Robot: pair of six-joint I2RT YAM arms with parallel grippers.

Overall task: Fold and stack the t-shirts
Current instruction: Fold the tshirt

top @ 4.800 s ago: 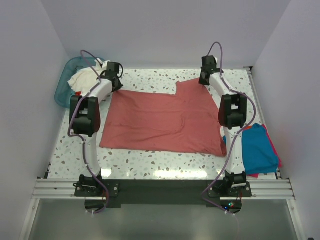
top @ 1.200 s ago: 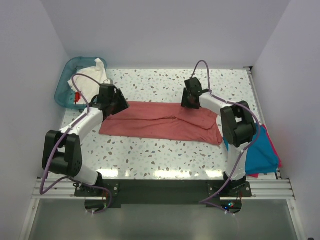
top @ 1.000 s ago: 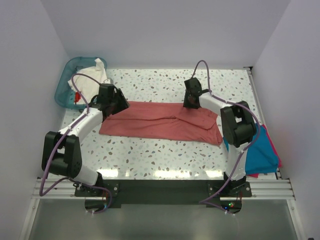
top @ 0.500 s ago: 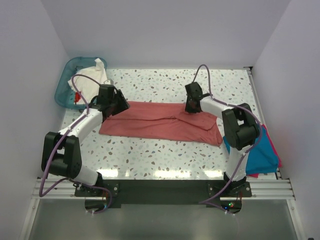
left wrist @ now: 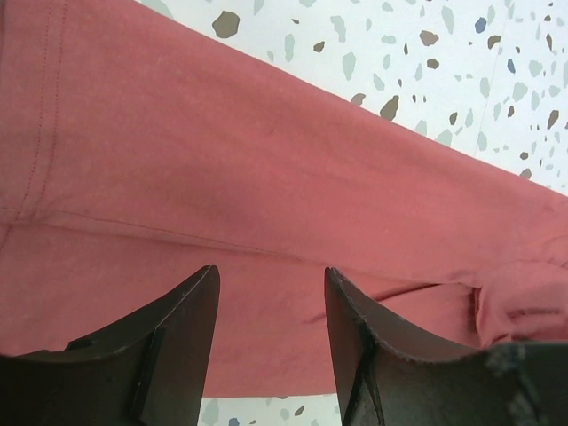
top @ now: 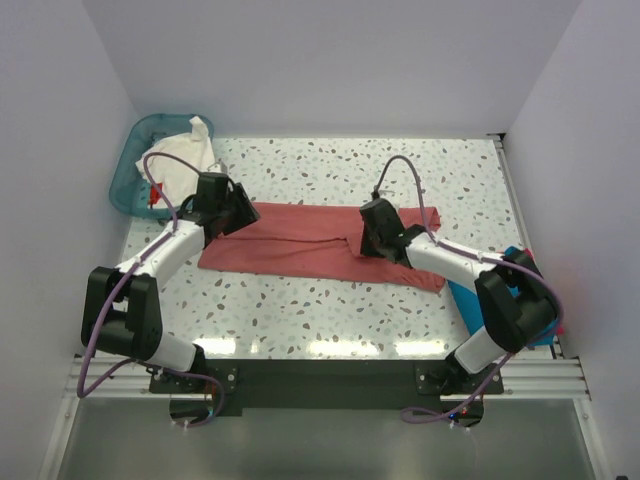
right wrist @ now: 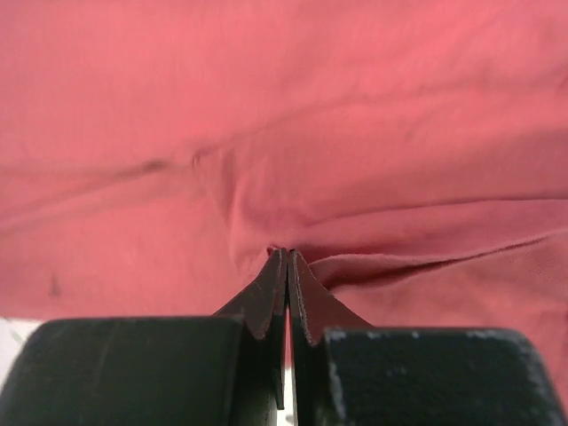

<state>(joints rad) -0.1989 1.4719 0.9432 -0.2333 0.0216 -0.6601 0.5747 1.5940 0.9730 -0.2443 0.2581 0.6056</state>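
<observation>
Speckled white stone-look table [top: 330,300]: salmon-red cloth t-shirt [top: 300,240] lies mid-table as a narrow band, long axis L–R. My left fingers [top: 238,213], spread apart & empty, hover over its L end. My right fingers [right wrist: 287,275], closed, pinch a fold nr centre.

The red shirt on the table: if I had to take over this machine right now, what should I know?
Left gripper: open, over the left end of the salmon-red shirt.
Right gripper: shut, pinching a fold right of its middle.
The shirt lies folded into a long strip across the middle.
White shirt waits in the teal basket; a folded teal-blue shirt sits at the right edge, partly hidden.
Left to do: finish folding, stack it, then the white one.
</observation>
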